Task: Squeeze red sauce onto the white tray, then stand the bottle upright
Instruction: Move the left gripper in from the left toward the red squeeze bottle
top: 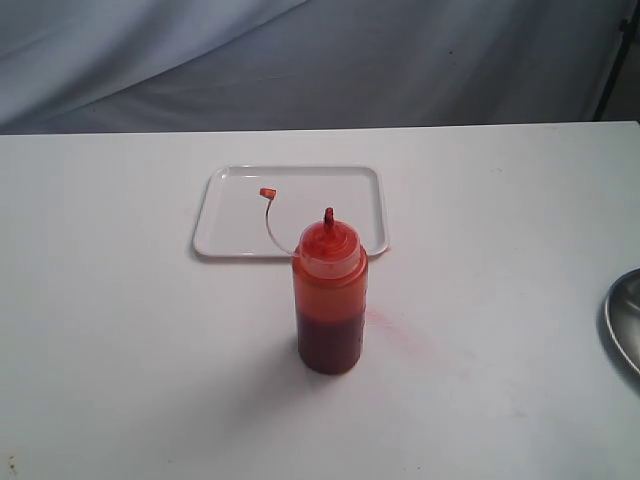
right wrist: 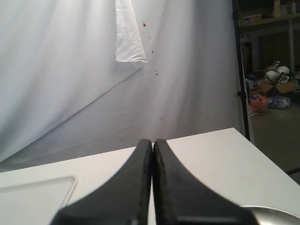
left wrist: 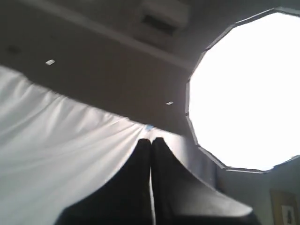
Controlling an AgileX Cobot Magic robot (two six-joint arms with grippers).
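L tool & R tool both closed, empty; bottle upright near white tray.

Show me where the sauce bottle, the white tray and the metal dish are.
bottle (top: 330, 300): exterior view, middle of its body.
white tray (top: 232, 222): exterior view, bare floor near its left side.
metal dish (top: 625, 322): exterior view, the part showing at the right edge.
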